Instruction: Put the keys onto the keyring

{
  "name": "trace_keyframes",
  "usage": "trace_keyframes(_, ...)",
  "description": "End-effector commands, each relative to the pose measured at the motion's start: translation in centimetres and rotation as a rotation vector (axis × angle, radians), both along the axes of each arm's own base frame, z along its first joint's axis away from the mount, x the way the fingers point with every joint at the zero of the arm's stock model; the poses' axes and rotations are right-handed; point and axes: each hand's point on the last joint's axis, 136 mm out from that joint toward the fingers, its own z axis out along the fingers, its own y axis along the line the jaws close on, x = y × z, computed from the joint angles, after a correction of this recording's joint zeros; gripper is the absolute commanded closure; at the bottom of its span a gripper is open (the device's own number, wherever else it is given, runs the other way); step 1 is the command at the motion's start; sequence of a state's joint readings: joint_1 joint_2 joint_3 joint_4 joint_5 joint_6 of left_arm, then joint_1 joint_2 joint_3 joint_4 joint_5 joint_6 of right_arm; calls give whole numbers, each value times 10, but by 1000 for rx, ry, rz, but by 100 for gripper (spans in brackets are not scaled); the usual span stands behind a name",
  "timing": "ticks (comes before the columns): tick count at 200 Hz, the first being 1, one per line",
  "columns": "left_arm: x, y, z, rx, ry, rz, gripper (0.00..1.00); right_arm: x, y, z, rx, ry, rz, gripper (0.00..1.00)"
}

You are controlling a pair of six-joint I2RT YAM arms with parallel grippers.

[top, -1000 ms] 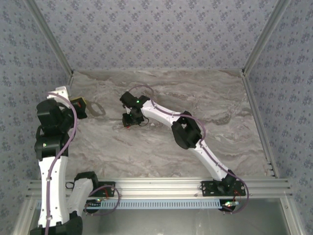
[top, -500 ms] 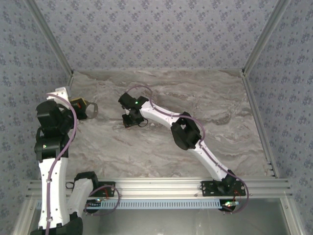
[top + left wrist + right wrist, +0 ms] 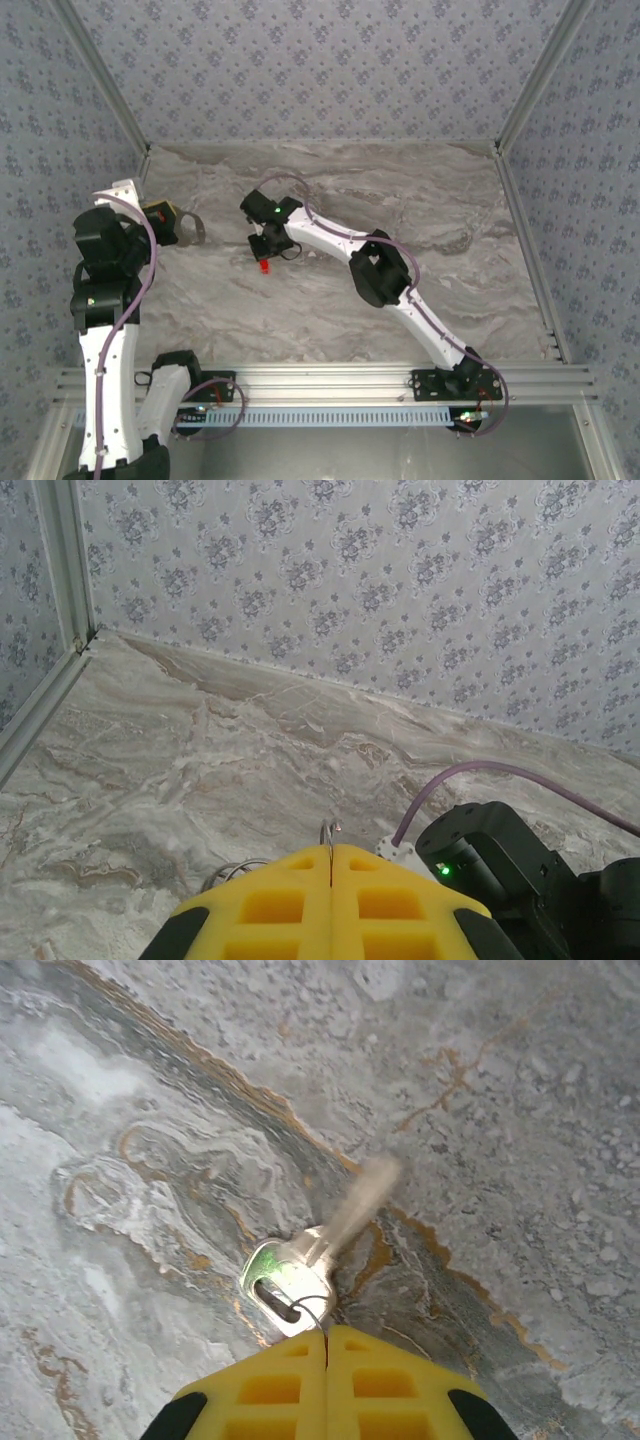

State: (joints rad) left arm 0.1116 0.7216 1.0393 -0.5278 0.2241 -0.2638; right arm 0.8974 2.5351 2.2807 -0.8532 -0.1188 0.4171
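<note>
Two robot arms at work over a marble-patterned table point(image 3: 450, 200) walled in floral wallpaper point(image 3: 320, 60): the left gripper point(image 3: 331, 855), at the table's left edge, has its yellow fingers pressed flat together, with a sliver of grey metal poking up from the seam between the tips. From above, the keyring point(image 3: 194, 229) juts out of that gripper toward the middle of the table as a thin grey loop; its clamped end is hidden inside the fingers, and from the left wrist most of the loop is lost behind the yellow pads. Near the table's centre, the right gripper point(image 3: 326, 1335) is likewise closed, pinching a fine wire loop point(image 3: 311, 1308) threaded through the head of a silver key point(image 3: 290, 1278). The key's head sits just beyond the fingertips and catches a green reflection, while its blade runs up and to the right in a blur too soft to read, so whether it touches the marble cannot be told. In the overhead view a tiny red piece point(image 3: 264, 267) shows just below the right gripper; how it joins the key is too small to make out. The key and the keyring are well apart. The right arm's black housing point(image 3: 490, 865) and purple cable point(image 3: 480, 770) are cut off at the edge of the left wrist view
</note>
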Motion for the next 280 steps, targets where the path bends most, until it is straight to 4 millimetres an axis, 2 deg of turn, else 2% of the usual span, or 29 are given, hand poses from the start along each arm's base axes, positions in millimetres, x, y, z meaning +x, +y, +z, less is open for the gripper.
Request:
trace_keyframes(1, -2, -1, 11, -12, -40, -4, 100, 4, -24, 12, -26, 12, -28, 100)
trace_keyframes(30, -1, -3, 13, -18, -44, -15, 100, 17, -44, 33, 24, 4, -85, 100)
trace_keyframes(70, 4, -9, 16, -39, -46, -50, 100, 27, -81, 47, 61, 18, -152, 100)
trace_keyframes(107, 12, -17, 18, -80, -52, -95, 100, 39, -113, 70, 131, 12, -223, 100)
trace_keyframes(134, 21, -26, 25, -132, -74, -154, 100, 50, -133, 100, 196, -23, -266, 100)
trace_keyframes(173, 35, -42, 42, -163, -117, -233, 100, 64, -163, 156, 316, -92, -314, 100)
trace_keyframes(209, 50, -75, 58, -133, -130, -336, 100, 71, -192, 208, 420, -166, -349, 100)
trace_keyframes(240, 58, -112, 73, -109, -167, -440, 100, 75, -212, 255, 528, -243, -372, 100)
trace_keyframes(280, 70, -164, 89, -61, -199, -563, 100, 74, -236, 305, 664, -333, -366, 100)
